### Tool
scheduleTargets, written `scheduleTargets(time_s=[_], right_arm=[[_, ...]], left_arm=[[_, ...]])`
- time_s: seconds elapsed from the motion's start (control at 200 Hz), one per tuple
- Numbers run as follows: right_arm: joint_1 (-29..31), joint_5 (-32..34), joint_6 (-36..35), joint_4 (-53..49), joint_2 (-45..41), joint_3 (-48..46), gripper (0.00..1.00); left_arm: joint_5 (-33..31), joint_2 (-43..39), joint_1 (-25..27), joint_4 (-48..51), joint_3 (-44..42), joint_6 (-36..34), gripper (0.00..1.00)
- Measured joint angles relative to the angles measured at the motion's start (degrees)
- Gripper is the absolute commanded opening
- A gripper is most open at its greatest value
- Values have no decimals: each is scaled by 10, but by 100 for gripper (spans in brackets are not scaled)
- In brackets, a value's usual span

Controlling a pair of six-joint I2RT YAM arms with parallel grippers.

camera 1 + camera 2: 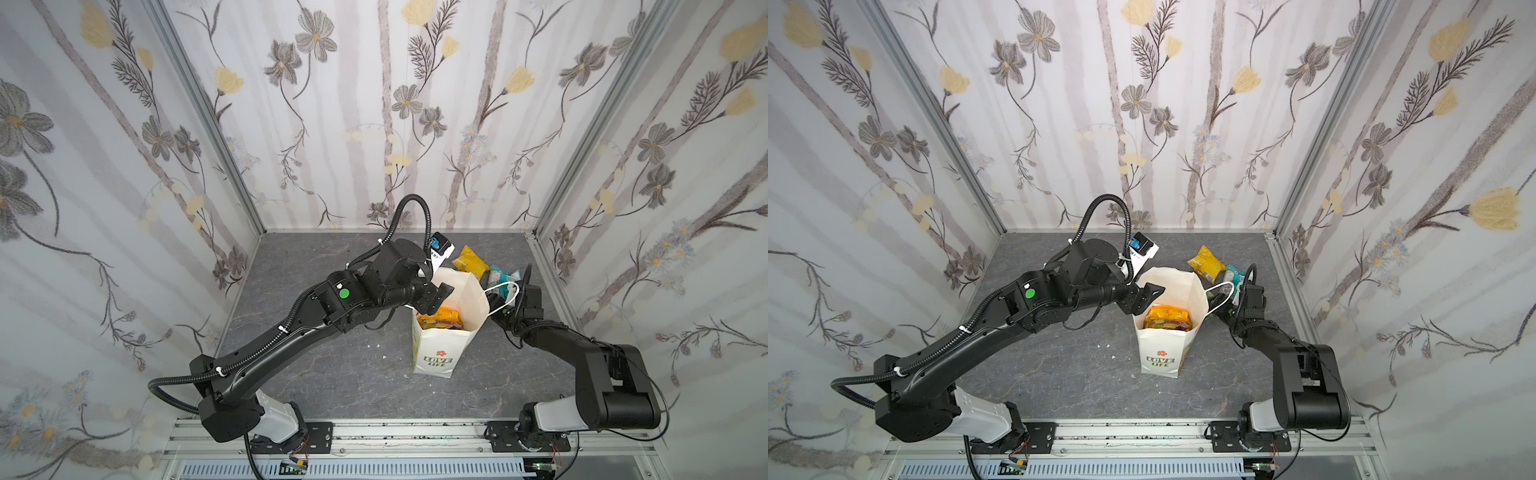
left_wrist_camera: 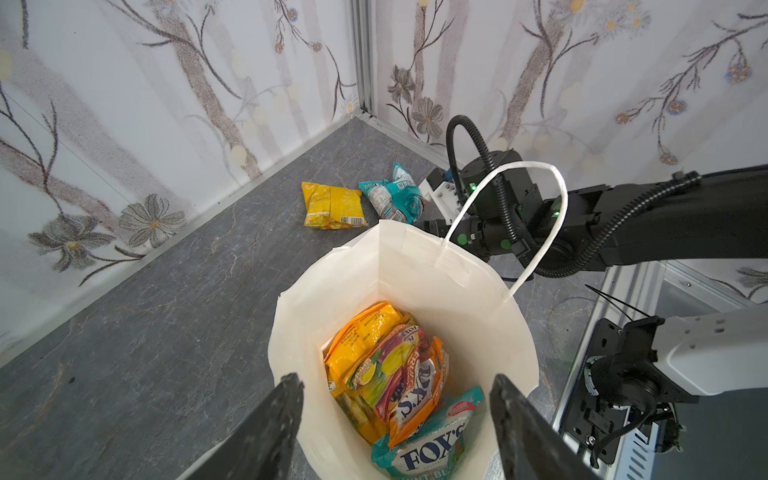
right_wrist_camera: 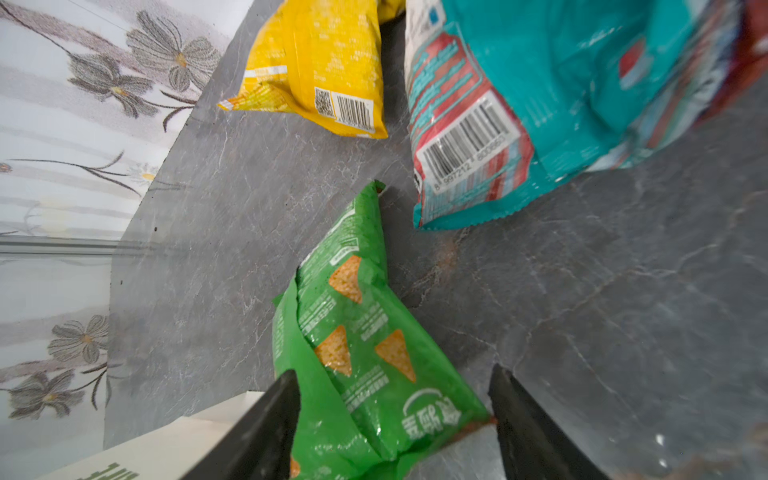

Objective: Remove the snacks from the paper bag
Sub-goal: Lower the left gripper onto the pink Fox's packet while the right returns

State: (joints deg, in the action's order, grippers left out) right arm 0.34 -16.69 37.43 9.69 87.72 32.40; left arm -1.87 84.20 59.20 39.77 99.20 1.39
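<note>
Grey tabletop [image 1: 332, 374], left fingers [image 2: 270, 424] spread over paper bag [image 1: 434, 353], right fingers [image 3: 266, 428] spread astride green packet [image 3: 357, 353].

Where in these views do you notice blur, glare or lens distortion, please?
Right wrist view: the teal packet smears at the frame edge, while the green packet is sharp with glare spots. Left wrist view: glare streaks the orange pouch inside the paper bag. Both top views: evenly lit and sharp.

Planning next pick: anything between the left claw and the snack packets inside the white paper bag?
Nothing visible. The left claw hangs open above the open mouth of the tall white paper bag; the orange-yellow crinkly pouch lies inside, below it.
</note>
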Motion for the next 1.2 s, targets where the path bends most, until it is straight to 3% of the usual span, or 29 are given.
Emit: scheduleTargets(time_s=[0.165,0.33,0.445,0.53,0.934,1.199], right_arm=[[-2,30,-7,-61,-117,14,83],[-2,52,-15,-132,-251,91,86],[0,45,-26,-174,-313,163,99],[7,31,-34,-199,-347,209,100],[73,-136,-40,-345,-349,371,100],[132,-153,-81,-497,-351,432,99]], left_arm=[[0,12,0,16,15,5,73],[0,35,0,29,40,11,73],[0,54,-1,44,59,18,73],[2,67,-2,55,72,20,73],[24,147,-7,120,138,31,74],[51,208,-9,172,183,33,74]])
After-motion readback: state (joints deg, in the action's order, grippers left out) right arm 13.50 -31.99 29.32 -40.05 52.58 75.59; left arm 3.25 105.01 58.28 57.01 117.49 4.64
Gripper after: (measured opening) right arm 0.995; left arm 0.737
